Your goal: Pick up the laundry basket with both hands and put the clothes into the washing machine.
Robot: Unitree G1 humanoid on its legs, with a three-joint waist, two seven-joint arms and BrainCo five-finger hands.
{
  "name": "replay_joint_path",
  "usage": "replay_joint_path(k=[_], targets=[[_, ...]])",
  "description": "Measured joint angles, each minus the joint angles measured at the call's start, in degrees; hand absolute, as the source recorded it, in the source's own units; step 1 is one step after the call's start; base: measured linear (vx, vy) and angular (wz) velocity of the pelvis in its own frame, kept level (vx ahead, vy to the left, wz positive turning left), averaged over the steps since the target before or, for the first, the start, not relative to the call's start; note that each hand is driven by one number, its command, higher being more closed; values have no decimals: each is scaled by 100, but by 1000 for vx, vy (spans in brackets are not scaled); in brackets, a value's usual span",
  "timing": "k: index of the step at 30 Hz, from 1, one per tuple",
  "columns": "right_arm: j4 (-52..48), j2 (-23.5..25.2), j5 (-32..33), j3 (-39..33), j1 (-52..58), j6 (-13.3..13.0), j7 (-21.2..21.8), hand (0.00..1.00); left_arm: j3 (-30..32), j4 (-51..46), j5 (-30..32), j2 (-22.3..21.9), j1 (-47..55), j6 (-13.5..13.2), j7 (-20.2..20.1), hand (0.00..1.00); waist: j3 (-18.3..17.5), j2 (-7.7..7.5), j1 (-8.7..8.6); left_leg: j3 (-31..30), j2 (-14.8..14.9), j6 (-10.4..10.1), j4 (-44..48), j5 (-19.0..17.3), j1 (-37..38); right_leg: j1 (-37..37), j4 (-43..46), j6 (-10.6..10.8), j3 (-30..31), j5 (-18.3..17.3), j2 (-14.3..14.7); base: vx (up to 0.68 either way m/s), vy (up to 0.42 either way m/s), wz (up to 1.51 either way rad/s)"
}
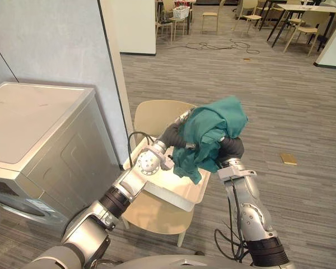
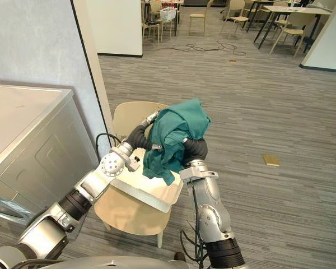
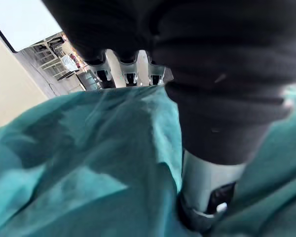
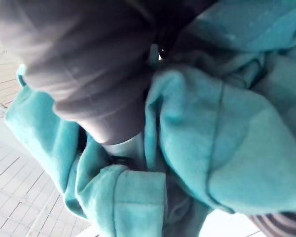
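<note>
A teal garment (image 1: 213, 126) hangs bunched over both my hands, lifted a little above the white laundry basket (image 1: 179, 193). The basket rests on the seat of a beige chair (image 1: 157, 115). My left hand (image 1: 182, 119) reaches in from the left; its fingers (image 3: 129, 69) lie over the cloth (image 3: 89, 163) and its thumb is sunk in it. My right hand (image 1: 231, 147) comes up from below right, and the cloth (image 4: 237, 138) wraps round it and hides its fingers. The grey washing machine (image 1: 39, 145) stands to the left, its top shut.
A grey partition wall (image 1: 61, 45) rises behind the machine and the chair. A small tan object (image 1: 288, 159) lies on the wood floor to the right. Tables and chairs (image 1: 302, 22) and loose cables (image 1: 224, 46) are far back.
</note>
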Motion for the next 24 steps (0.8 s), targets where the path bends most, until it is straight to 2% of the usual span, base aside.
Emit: replay_joint_path(k=[11, 12, 18, 24], targets=[[-14, 9, 0, 134, 19, 0, -12, 100, -641, 427, 212, -178, -43, 17, -227, 0, -3, 3, -11, -9, 0, 1, 0, 0, -2, 7, -2, 5, -2, -4, 0, 0, 0, 0], [-71, 10, 0, 144, 45, -1, -18, 100, -710, 449, 219, -240, -43, 19, -223, 100, -5, 5, -9, -10, -1, 2, 0, -1, -4, 8, -2, 6, -2, -4, -1, 0, 0, 0], [-412, 10, 3, 141, 84, -51, -35, 100, -869, 617, 210, -338, -410, 22, -158, 100, -9, 10, -14, -13, -2, 3, 0, 1, -4, 9, 0, 8, -3, -4, -2, 0, 0, 0], [-586, 15, 2, 183, 85, -147, -62, 100, -869, 615, 51, -496, -436, 28, 202, 100, -23, 9, -25, -14, -2, 3, 0, 1, -4, 10, -1, 11, -4, -4, -2, 0, 0, 0]])
